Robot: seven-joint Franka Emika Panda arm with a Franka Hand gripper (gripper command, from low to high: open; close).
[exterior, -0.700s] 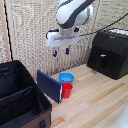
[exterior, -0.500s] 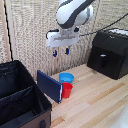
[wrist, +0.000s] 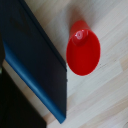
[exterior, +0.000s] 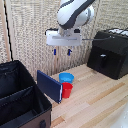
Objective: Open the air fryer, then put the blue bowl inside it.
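Note:
The air fryer point(exterior: 110, 53) is a matte-black box standing at the exterior view's right, its drawer shut with the handle facing out. The blue bowl point(exterior: 66, 77) sits on the wooden table near the middle, right behind a red cup point(exterior: 66, 90). My gripper point(exterior: 61, 51) hangs in the air well above the bowl and cup, its blue-tipped fingers point(exterior: 68, 52) spread apart with nothing between them. The wrist view looks straight down on the red cup point(wrist: 83, 48) and a dark-blue panel point(wrist: 35, 60); neither the bowl nor my fingers show there.
A dark-blue flat panel point(exterior: 49, 85) leans beside the red cup. A black fabric storage bin stands open at the exterior view's left. A woven screen point(exterior: 30, 35) backs the table. Bare light wood point(exterior: 95, 105) lies between cup and air fryer.

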